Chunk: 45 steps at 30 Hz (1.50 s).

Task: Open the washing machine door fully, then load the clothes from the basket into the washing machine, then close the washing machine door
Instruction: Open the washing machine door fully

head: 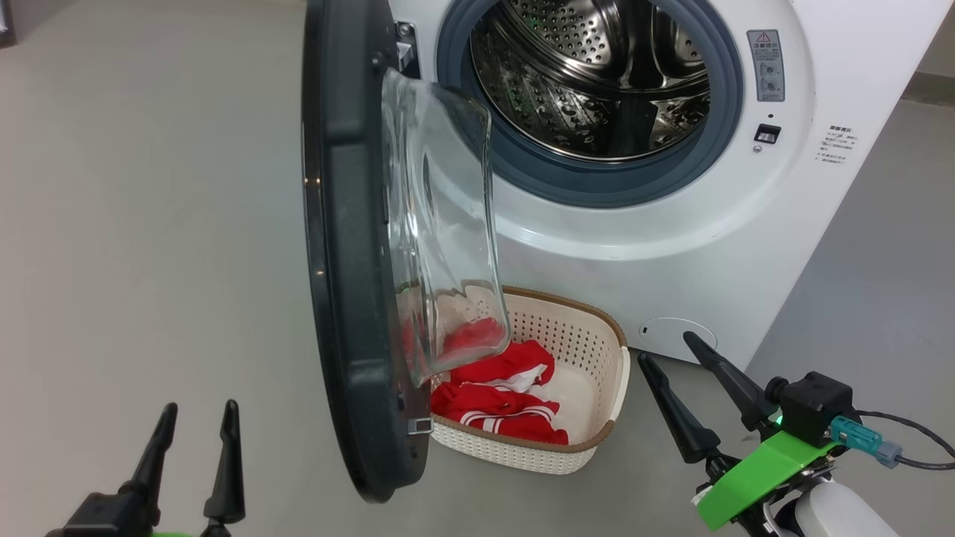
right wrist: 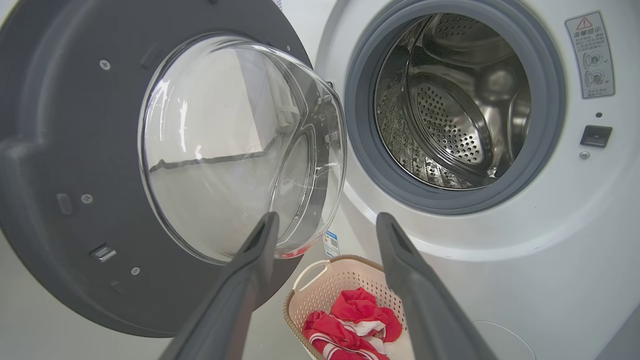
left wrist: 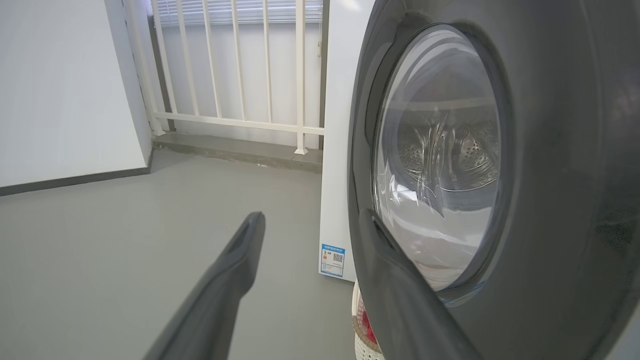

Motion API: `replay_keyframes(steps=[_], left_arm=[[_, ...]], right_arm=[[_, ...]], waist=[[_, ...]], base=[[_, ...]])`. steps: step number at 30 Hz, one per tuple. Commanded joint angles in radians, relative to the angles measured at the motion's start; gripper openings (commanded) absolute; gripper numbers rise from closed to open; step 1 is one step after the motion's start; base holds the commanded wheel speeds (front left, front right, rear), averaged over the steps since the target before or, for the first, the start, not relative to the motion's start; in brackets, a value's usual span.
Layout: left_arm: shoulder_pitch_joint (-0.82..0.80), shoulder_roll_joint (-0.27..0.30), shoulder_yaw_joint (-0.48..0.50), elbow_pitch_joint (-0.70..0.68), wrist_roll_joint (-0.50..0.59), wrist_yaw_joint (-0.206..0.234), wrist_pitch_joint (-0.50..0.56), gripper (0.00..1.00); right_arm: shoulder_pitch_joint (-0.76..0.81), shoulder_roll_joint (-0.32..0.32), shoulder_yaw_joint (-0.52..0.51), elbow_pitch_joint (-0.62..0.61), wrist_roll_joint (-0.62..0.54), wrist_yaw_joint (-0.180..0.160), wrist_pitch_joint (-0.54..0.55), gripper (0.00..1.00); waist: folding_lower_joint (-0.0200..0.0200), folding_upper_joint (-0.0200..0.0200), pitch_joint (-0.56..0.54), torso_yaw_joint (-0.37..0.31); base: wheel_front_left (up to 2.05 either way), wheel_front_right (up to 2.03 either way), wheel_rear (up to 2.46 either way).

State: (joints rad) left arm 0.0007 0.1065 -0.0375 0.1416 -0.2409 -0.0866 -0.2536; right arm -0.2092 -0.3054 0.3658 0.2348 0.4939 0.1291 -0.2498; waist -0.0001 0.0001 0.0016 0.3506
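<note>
1. The left claw [head: 200, 406], fingers apart and empty, sits low, left of the open door [head: 343, 261].
2. The right claw [head: 665, 347], also apart and empty, hovers just right of the basket [head: 567, 302].
3. One basket holds red-and-white clothes [head: 500, 410] before the washer [head: 671, 246], under its drum [head: 589, 82]. The garment count is unclear.
4. The warning label [head: 765, 66] has print too small to read.

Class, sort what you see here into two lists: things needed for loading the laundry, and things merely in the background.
Needed: washing machine, washing machine door, basket, clothes.

Background: white railing, blue sticker, warning label.
</note>
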Motion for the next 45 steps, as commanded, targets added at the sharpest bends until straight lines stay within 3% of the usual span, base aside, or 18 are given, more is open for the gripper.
replay_keyframes(steps=[1, 29, 32, 33, 34, 35, 45], left_arm=[[-0.023, 0.023, 0.029, -0.025, -0.009, 0.009, -0.006, 1.00], [-0.020, 0.043, 0.010, -0.035, -0.019, 0.021, -0.002, 0.98], [-0.021, 0.044, 0.009, -0.038, -0.022, 0.022, -0.003, 0.45], [-0.022, 0.044, 0.009, -0.040, -0.023, 0.023, -0.003, 0.33], [-0.023, 0.045, 0.009, -0.042, -0.024, 0.024, -0.003, 0.06], [-0.024, 0.045, 0.008, -0.045, -0.025, 0.025, -0.003, 0.00], [-0.052, 0.048, 0.007, -0.149, -0.023, 0.037, -0.004, 0.00]], right_arm=[[0.004, -0.001, 0.011, -0.029, -0.008, 0.002, -0.012, 1.00], [0.019, 0.007, 0.015, -0.028, -0.005, 0.002, -0.012, 1.00], [0.019, 0.007, 0.016, -0.026, -0.004, 0.002, -0.012, 1.00], [0.019, 0.007, 0.016, -0.026, -0.003, 0.002, -0.012, 1.00], [0.019, 0.007, 0.015, -0.027, -0.003, 0.002, -0.012, 1.00], [0.019, 0.007, 0.015, -0.027, -0.003, 0.002, -0.012, 1.00], [0.015, 0.008, 0.013, -0.028, -0.003, 0.002, -0.012, 1.00]], waist=[[0.0001, -0.0001, 0.000, 0.000], [0.0001, -0.0001, -0.017, -0.001], [0.0001, -0.0001, -0.018, -0.001], [0.0001, -0.0001, -0.017, -0.001], [0.0001, -0.0001, -0.017, -0.002], [0.0001, -0.0001, -0.018, -0.002], [0.0001, -0.0001, -0.010, -0.007]], base=[[0.00, 0.00, 0.00], [0.00, 0.00, 0.00], [0.00, 0.00, 0.00], [0.00, 0.00, 0.00], [0.00, 0.00, 0.00], [0.00, 0.00, 0.00], [0.00, 0.00, 0.00]])
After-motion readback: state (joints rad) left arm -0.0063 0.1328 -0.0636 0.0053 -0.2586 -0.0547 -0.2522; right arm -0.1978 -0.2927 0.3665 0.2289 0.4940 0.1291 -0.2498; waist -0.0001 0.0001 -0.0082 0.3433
